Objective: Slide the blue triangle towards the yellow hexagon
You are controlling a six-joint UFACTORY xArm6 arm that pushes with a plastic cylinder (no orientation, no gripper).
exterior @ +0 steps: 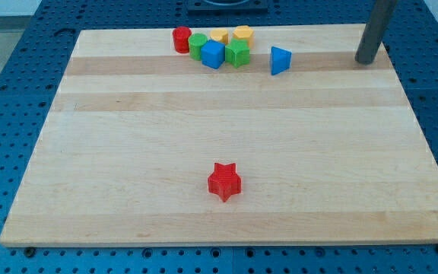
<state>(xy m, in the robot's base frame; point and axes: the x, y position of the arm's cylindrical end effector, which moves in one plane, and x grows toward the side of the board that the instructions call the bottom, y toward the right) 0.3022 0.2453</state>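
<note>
Camera view places the blue triangular block (280, 60) near the view's top, right of centre on the pale wooden board (204, 129), standing alone with bare wood all around it. To its left, just apart from it, sits a tight cluster of blocks. The green star-like block (237, 53) is the nearest of them, with a blue cube (213, 55) touching it on the left. Behind these two, closer to the board's far edge, lie two yellow blocks: the right one (242, 34) looks like the yellow hexagon, while the left one (219, 36) is partly hidden and its shape cannot be told. A green rounded block (198, 45) and a red cylinder (181, 39) close the cluster on the view's left.

My tip (366, 61) rests at the board's upper right, well apart from the blue triangle and on the side away from the cluster; the rod is a plain dark shaft with nothing to open or close, and it touches no block.

A red star block (224, 181) sits alone toward the view's bottom, near the middle. A blue perforated table (21, 76) surrounds the board.
</note>
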